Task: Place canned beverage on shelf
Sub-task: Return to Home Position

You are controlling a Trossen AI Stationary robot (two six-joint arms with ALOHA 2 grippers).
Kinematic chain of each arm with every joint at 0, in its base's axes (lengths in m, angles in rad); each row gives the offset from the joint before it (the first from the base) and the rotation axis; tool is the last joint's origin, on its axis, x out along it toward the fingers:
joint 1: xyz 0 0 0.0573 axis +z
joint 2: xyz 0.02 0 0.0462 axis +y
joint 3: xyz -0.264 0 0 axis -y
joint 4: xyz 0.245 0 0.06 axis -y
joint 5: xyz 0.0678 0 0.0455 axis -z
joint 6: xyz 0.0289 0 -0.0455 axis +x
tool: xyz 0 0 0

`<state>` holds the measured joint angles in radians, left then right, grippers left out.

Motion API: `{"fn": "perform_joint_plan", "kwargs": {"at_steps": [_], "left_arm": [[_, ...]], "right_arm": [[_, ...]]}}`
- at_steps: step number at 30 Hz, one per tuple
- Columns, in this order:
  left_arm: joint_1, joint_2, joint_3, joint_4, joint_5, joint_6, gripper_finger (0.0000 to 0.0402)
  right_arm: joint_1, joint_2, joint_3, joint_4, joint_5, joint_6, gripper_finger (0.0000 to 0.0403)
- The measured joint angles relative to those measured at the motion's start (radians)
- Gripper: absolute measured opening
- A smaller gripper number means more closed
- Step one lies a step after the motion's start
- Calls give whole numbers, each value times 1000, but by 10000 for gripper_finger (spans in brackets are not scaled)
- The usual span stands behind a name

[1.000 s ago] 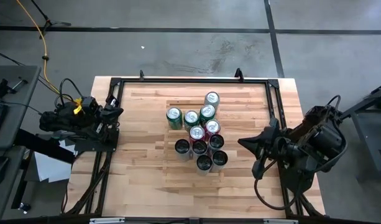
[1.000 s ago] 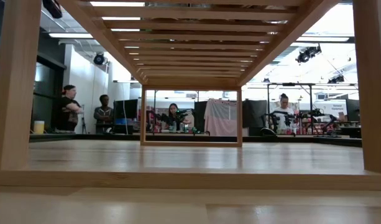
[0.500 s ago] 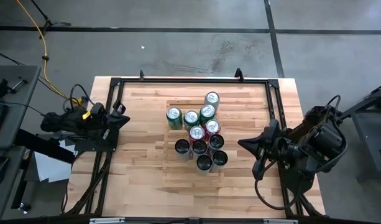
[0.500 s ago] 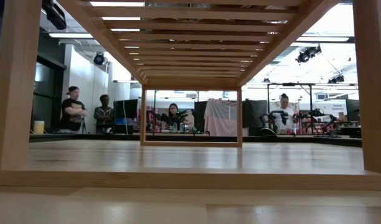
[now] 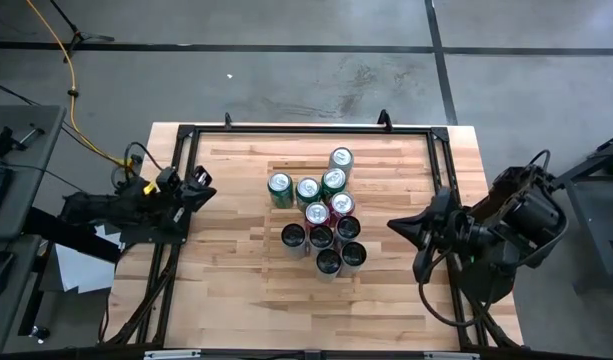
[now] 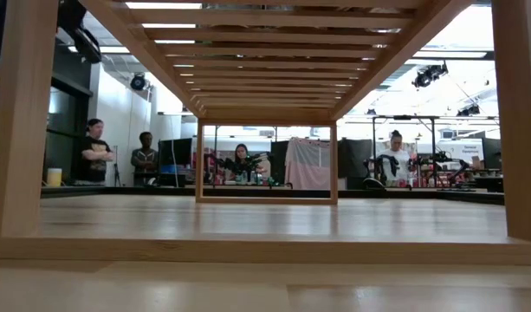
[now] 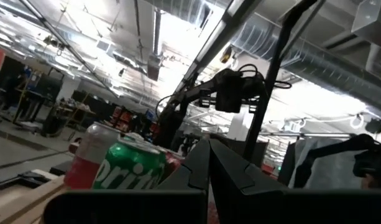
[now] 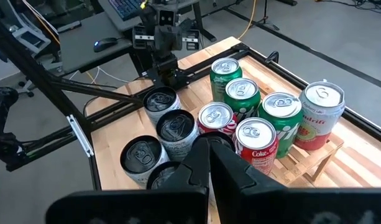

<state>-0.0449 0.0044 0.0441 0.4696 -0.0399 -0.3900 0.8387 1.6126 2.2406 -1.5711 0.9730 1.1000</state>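
Several cans (image 5: 321,215) stand upright in a tight cluster on the slatted shelf (image 8: 317,160) at the middle of the table: green ones (image 8: 243,93), red ones (image 8: 255,140), a pale one (image 8: 319,112) and dark-topped ones (image 8: 176,127). The low view looks under the shelf's slats (image 6: 265,52). My left gripper (image 5: 208,190) is shut and holds nothing, over the table's left edge, pointing toward the cans; its wrist view shows a green can (image 7: 131,165) ahead. My right gripper (image 5: 391,224) is shut and holds nothing, raised to the right of the cluster.
A black frame (image 5: 306,128) runs around the tabletop's far and side edges. Bare tabletop (image 5: 236,290) lies to the left, right and near side of the cans. People stand in the room behind (image 6: 96,152), away from the table.
My left arm has sunk and reached slightly outward, while its shut gripper has shifted a little toward the table's right, toward the cans. The cans stand as before.
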Motion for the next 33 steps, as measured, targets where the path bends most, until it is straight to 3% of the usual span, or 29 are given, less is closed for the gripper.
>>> {"fn": "perform_joint_plan", "kwargs": {"at_steps": [8, 18, 21, 26, 30, 33], "left_arm": [[52, 0, -34, -84, 10, -27, 0], [52, 2, -33, -190, -48, -88, 1], [52, 2, -33, -204, -48, -88, 1], [52, 2, -33, -222, -50, -88, 1], [52, 2, -33, -222, -50, -88, 1], [52, 2, -33, -222, -50, -88, 1]], "right_arm": [[27, -5, 0, 0, -12, -21, 0], [137, -26, -49, 2, 51, -30, 0], [141, -100, -217, 3, 56, 35, 0], [137, -330, -630, 69, 85, 168, 0], [137, -611, -971, 327, 135, 110, 0], [110, -835, -1210, 663, 121, -114, 0]]}}
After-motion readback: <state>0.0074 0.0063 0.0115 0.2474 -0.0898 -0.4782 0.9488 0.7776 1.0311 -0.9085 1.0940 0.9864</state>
